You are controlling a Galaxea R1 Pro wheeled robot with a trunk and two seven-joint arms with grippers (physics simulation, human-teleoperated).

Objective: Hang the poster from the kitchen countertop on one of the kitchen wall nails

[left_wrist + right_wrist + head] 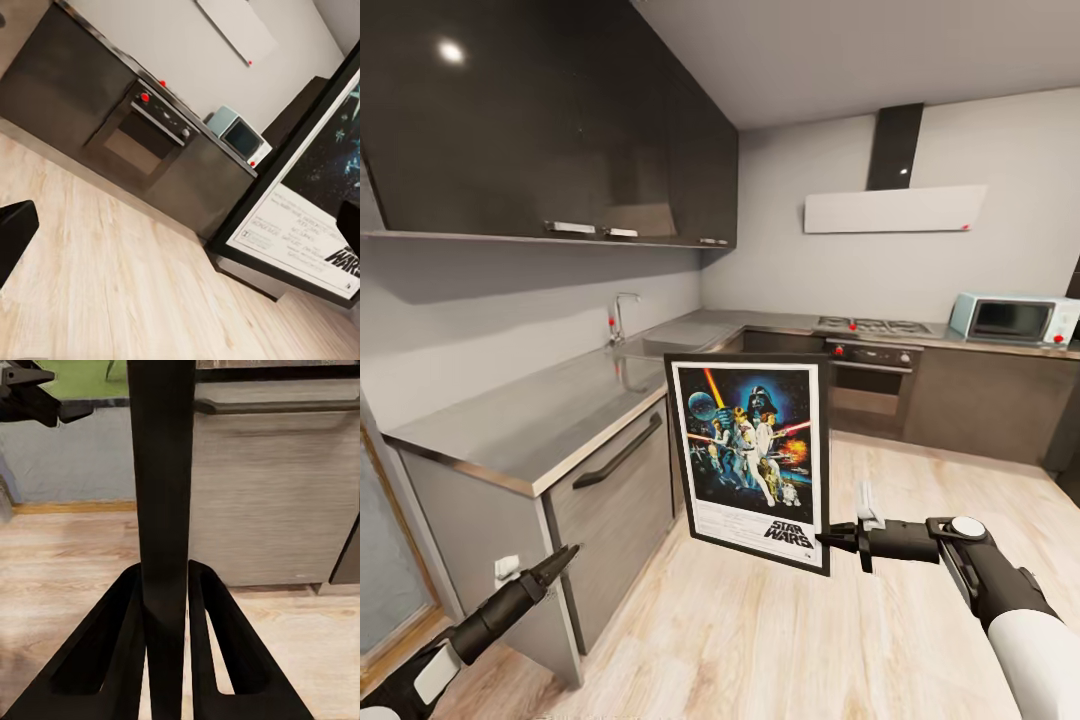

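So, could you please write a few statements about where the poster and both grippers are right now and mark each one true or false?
1. The right gripper pinches the poster at its edge. True.
2. The poster lies flat on the kitchen countertop. False: it is held upright, off it.
3. The left gripper holds nothing. True.
4. The poster faces away from the head camera. False: its artwork faces it.

Pale wood floor (760, 630), grey walls (840, 270), dark glossy upper cabinets (540, 120), built-in oven (872, 385), pale-blue microwave (1015, 320).
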